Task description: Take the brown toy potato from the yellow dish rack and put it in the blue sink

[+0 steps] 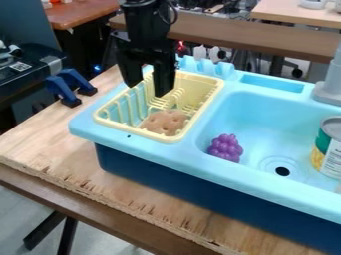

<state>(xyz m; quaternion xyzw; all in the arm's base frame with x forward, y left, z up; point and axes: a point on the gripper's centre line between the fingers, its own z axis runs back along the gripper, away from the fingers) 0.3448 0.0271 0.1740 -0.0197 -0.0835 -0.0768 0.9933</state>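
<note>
As I look down at the toy sink (153,147), I see the black gripper (146,89) hanging at the upper left over the pale yellow dish rack (208,89), its two fingers well apart, holding nothing. Below it, left of centre, a brown toy cookie (164,122) lies in the rack. Purple toy grapes (226,148) sit right of centre in the basin (263,119); a tin can (329,144) stands at the right edge.

The right edge cuts off the tin can (330,149), grey faucet (331,82) and light-blue sink (200,160); the black gripper (148,89) hides part of the yellow dish rack (212,89).
</note>
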